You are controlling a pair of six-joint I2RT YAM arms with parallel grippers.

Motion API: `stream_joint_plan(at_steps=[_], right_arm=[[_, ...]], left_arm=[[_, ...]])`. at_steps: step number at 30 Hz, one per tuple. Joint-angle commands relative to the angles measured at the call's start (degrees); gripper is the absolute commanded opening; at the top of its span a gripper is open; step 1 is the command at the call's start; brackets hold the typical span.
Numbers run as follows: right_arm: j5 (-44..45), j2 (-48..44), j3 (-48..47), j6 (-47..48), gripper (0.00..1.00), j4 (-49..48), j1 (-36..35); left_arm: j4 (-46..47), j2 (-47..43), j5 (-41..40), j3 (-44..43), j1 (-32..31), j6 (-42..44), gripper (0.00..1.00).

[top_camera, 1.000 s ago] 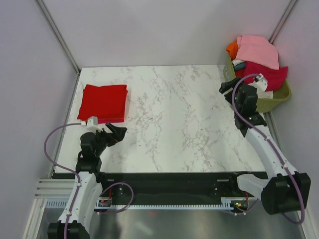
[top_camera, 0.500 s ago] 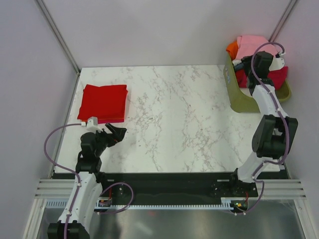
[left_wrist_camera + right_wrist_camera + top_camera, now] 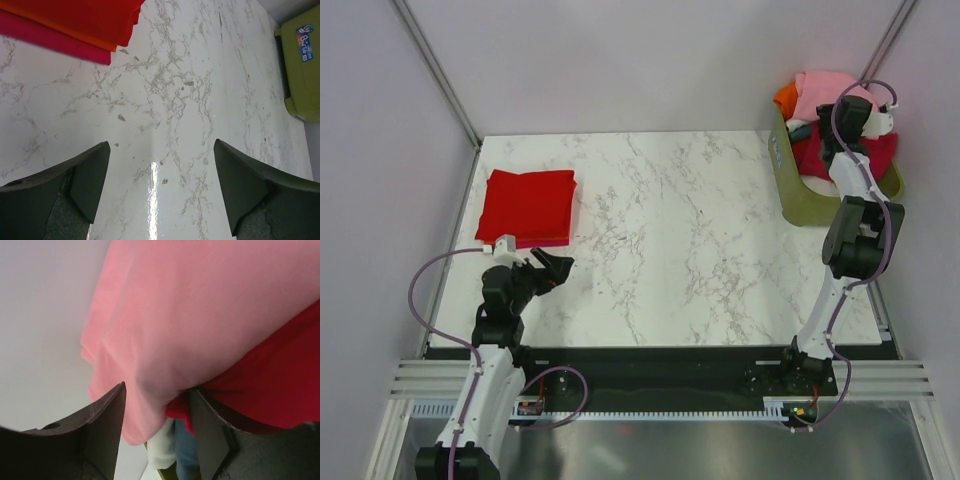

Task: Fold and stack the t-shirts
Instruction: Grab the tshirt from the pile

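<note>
Pale walls round a white marble-veined counter [image 3: 670, 230].

Item 1 – red t-shirt [image 3: 528, 205]: folded square, far-left of counter, a crimson layer [image 3: 50, 37] showing under its edge. Looks finished; leave it.

Item 2 – pink t-shirt [image 3: 210, 315]: top of the heap in the olive basket [image 3: 810, 200] at the far-right corner, draped over a crimson t-shirt [image 3: 270, 385], with an orange t-shirt [image 3: 786, 97] beside it.

Handling, est.: light, limp, no stiffness. It'll sag and trail when you lift, and may drag its neighbours along. Not fragile, not slippery. Take a thick fold or hem near the top of the heap, pink only, and keep clear of the crimson cloth underneath.

Left pincer [image 3: 160, 150]: spread wide, nothing between the fingers, poised over bare counter near the red square.

Right pincer [image 3: 157, 390]: reached into the basket, fingers either side of a pink fold that fills the gap. Can't tell whether they're pressing on it yet, so check the bite before you pull.
</note>
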State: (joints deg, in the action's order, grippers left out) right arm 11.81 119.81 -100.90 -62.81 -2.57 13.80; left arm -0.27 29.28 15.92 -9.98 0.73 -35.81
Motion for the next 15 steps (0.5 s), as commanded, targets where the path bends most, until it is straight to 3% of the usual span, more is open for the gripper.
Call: stream_joint_plan(at_steps=[1, 6, 9, 15], right_arm=[[1.11, 2.52, -5.17, -1.36, 0.61, -3.23, 0.44], [2.16, 2.80, -6.68, -0.39, 0.62, -3.23, 1.75], [6.61, -1.32, -3.44, 1.54, 0.71, -2.88, 1.84], [8.67, -5.29, 0.36, 1.02, 0.72, -5.78, 2.63]], left_arm=[[1.94, 0.69, -0.45, 0.05, -0.03, -1.63, 0.92], [2.29, 2.19, -0.28, -0.39, -0.03, -1.37, 0.91], [2.73, 2.98, -0.37, -0.48, -0.03, -1.36, 0.91], [3.35, 4.29, -0.37, -0.74, -0.03, -1.28, 0.91]])
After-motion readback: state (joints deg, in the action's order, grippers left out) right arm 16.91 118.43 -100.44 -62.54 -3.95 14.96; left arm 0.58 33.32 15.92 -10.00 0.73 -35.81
